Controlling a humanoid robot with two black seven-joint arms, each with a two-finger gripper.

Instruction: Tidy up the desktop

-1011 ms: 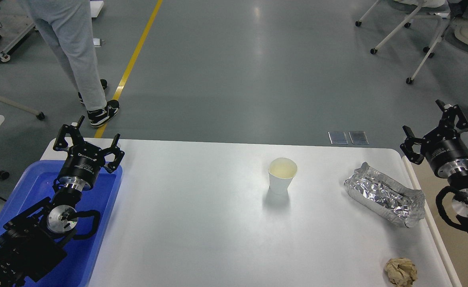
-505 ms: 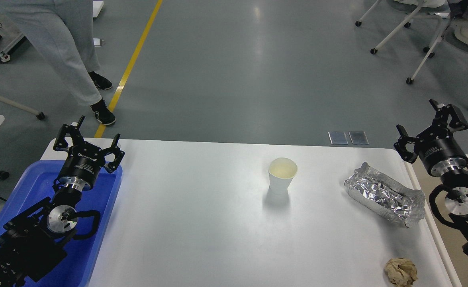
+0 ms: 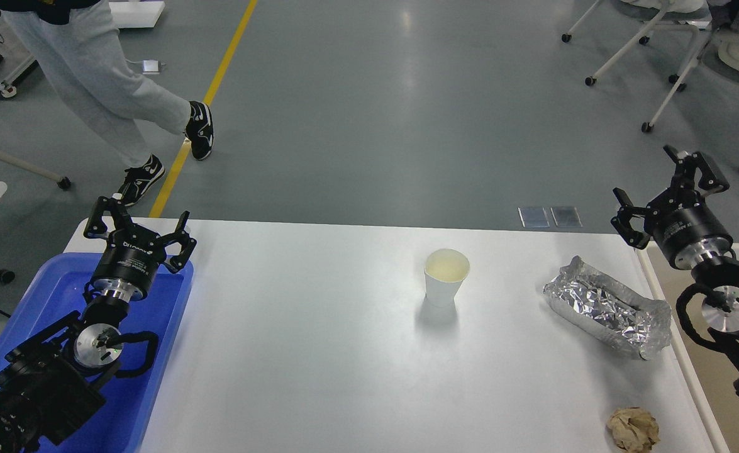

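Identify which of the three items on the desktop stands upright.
The white paper cup, mid-desktop. The foil container lies crumpled at right; the brown paper ball is a wad.

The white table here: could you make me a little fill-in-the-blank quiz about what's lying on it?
1. The paper cup stands ____ on the desktop.
2. The crumpled container right of the cup is made of ____.
3. The brown paper ball lies near the desktop's front ____ corner.
4. The left gripper hovers over a ____ tray.

Missing words: upright; foil; right; blue
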